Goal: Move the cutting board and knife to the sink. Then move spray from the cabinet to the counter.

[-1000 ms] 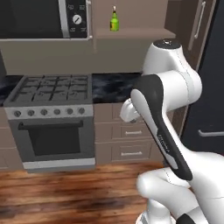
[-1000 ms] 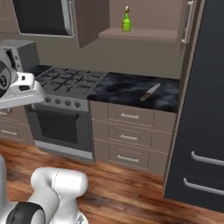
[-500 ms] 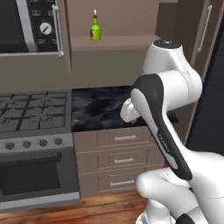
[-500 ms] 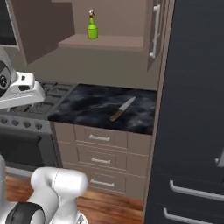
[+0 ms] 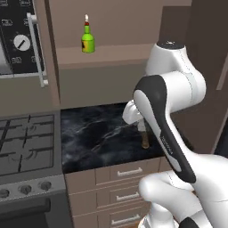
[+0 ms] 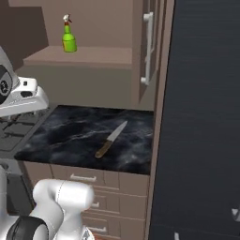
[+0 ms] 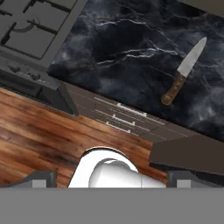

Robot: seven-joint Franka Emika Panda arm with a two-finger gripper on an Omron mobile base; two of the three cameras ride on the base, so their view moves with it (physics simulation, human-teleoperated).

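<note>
The knife (image 6: 110,139) lies flat on the black marble counter (image 6: 70,136), blade pointing toward the back wall; its brown handle (image 5: 144,141) peeks out past my arm. In the hand view the knife (image 7: 183,72) is at the upper right on the counter (image 7: 122,48). My gripper (image 7: 111,180) hangs open and empty in front of the drawers, its fingertips (image 7: 41,179) far apart, well short of the knife. The green spray (image 5: 87,40) (image 6: 69,40) stands upright on the shelf of the open brown cabinet (image 6: 89,56). The cutting board and the sink are out of view.
A gas stove (image 5: 22,147) (image 7: 35,26) adjoins the counter on the left, with a microwave (image 5: 20,40) above it. The cabinet door (image 6: 149,47) stands open beside a tall black appliance (image 6: 201,117). Brown drawers (image 6: 84,178) sit under the counter, above a wooden floor (image 7: 39,135).
The base has driven rightward and closer, so the whole scene has slid left and grown: the stove is now at the edge, the counter and cabinet central. The gripper stays open.
</note>
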